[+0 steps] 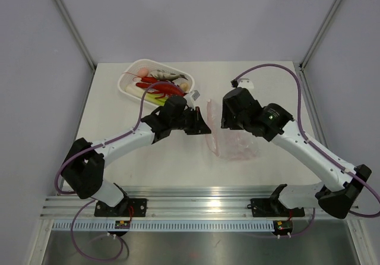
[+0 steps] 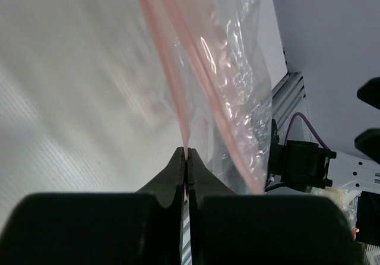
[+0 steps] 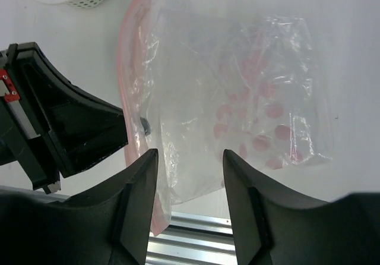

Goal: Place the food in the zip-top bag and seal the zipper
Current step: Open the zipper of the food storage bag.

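The zip-top bag (image 1: 234, 146) is hanging crumpled from your left gripper between your two arms, and so far you are only getting hold of it.

Your left gripper (image 2: 187, 152) is pressing its fingers together on the edge of the bag's mouth. In the left wrist view the pink zipper (image 2: 178, 87) is running straight out from between the closed tips, so that pinch looks made. Your right gripper (image 3: 190, 153) is hovering over the bag with its fingers standing apart and nothing between them. The clear film is showing through the gap below it, and the zipper strip is lying just to one side.

Farther out, the food (image 1: 163, 81) is sitting in the white basket (image 1: 127, 87) at the far left of the tabletop, well apart from the bag. You can make out the red lobster, the grey fish and something green there. Pinkish round spots (image 3: 261, 122) are showing through the bag's film. I cannot tell whether they are print on the plastic or small pieces inside.

By my reading you are standing at the very start: one side of the mouth is gripped, the other is not yet taken, the mouth is not yet spread, the larger items are waiting to be loaded, and the seal is left for last.
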